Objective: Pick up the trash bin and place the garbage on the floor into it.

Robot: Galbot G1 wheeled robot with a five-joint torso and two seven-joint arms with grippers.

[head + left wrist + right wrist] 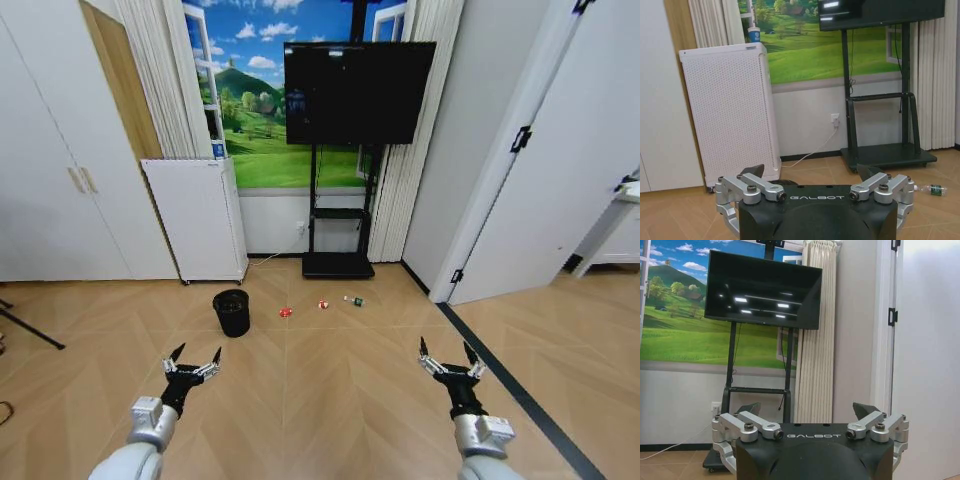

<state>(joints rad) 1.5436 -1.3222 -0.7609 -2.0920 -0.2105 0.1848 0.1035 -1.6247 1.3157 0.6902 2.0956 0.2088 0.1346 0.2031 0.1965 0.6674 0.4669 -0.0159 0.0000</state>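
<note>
The trash bin (232,312) was seen upright on the floor (330,390) near the white appliance (197,218), with the garbage (322,304) strung out beside it. The left pincer (194,357) and right pincer (449,357) were held wide apart over bare floor, well short of both.

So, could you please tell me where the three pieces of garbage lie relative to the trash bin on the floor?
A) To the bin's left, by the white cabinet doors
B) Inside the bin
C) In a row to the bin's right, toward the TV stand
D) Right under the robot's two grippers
C: in the head view the red wad, the red-and-white wrapper and the small bottle lie in a row on the floor to the right of the trash bin.
</note>
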